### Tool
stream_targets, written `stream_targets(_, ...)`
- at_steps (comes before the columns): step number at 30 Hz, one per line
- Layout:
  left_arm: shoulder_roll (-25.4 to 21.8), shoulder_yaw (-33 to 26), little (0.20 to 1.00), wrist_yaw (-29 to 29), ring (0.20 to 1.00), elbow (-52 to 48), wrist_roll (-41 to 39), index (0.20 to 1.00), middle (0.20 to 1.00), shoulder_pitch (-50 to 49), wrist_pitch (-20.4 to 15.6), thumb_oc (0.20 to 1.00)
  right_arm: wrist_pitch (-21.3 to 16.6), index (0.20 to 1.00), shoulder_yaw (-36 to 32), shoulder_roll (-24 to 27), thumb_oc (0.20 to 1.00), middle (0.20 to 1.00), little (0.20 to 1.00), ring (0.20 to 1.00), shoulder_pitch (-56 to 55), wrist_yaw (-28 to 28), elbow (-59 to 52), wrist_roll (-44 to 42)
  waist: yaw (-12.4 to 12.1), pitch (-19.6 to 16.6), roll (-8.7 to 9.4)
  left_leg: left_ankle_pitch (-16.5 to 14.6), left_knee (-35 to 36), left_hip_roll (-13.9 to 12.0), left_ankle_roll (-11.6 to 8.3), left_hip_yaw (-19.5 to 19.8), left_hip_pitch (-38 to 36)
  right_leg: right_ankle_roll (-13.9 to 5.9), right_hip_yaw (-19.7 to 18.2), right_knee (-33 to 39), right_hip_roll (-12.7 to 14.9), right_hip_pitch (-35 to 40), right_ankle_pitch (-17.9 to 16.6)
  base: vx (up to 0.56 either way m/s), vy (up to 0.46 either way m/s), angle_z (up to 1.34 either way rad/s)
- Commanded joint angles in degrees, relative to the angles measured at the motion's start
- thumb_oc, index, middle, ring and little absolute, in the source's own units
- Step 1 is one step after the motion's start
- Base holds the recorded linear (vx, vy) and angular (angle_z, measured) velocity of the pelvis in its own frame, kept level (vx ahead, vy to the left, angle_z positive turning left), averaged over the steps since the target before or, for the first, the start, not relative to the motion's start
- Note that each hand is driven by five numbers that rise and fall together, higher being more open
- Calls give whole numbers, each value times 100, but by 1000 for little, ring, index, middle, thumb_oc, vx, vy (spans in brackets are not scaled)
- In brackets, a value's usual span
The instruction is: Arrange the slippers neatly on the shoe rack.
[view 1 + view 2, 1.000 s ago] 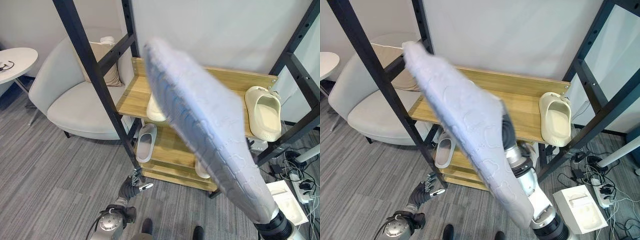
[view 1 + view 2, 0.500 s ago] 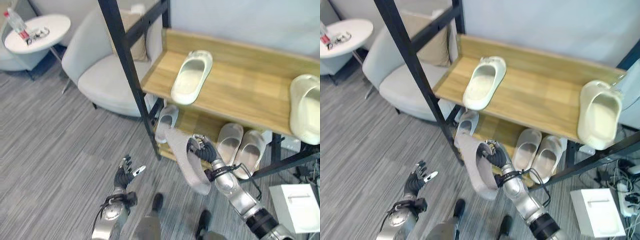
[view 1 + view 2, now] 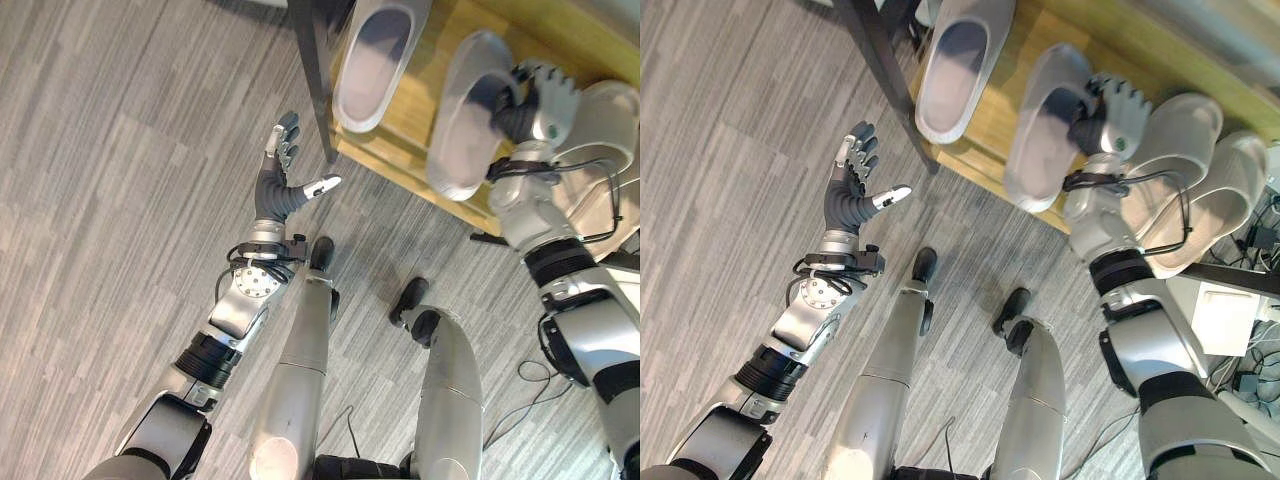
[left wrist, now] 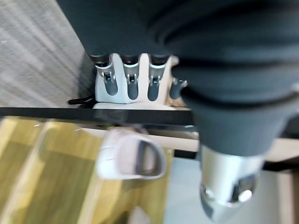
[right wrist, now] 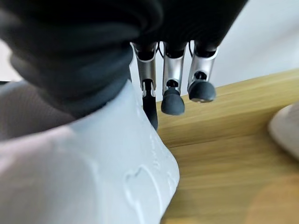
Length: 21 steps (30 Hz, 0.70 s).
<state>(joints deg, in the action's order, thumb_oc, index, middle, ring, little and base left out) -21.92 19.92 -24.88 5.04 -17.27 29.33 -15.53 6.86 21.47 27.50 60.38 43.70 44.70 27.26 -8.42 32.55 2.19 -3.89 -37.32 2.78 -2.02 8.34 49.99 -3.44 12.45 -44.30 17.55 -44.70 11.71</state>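
Grey slipper point(image 3: 462, 120) sits pinched in your right hand point(image 3: 540, 98), overhanging the rack point(image 3: 415, 150). Let go early and it may tip off. Left hand point(image 3: 281, 180) fingers are spread.

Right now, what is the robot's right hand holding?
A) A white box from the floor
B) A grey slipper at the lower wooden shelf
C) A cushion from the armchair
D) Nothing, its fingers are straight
B: the right hand has its fingers curled on a grey slipper that lies over the lower wooden shelf, while the left hand hangs open over the floor.

held slipper point(image 3: 462, 118) lowered onto bottom shelf point(image 3: 410, 150)
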Motion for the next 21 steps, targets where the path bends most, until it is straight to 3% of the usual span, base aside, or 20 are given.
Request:
stream_targets(1,189,-17,1000,-142,1000,-342,158,1000,1000,-900,-351,1000,-5,200,-41,72,200,200,200,200,-599,247,-52,-305,-248,-1216,-178,-529,395,-199,-31,205,-203,-134,-55,557,-164,533,533,48,15,0)
stream_targets(14,-34,345,1000,126,1000,-690,-92,1000,1000,-844,-455,1000,70,200,723,222,200,200,200,200,353,156,1489,-636,-456,-1261,-227,-571,473,-116,-56,216,-193,-180,43,625,-88,631,572,31,8,9)
stream_targets(15,-40,346,1000,118,1000,-704,-98,1000,1000,-836,-462,1000,92,1000,766,227,1000,1000,1000,1000,390,140,1555,-622,-458,-1256,-223,-570,475,-116,-58,211,-192,-183,38,631,-89,632,569,0,0,0)
stream_targets(21,-37,359,1000,75,1000,-720,-132,1000,1000,-664,-412,1000,86,1000,930,-101,1000,1000,1000,1000,653,40,2082,-958,-380,-1226,-209,-575,495,-140,-61,163,-190,-163,-21,631,-133,575,562,2,0,-3)
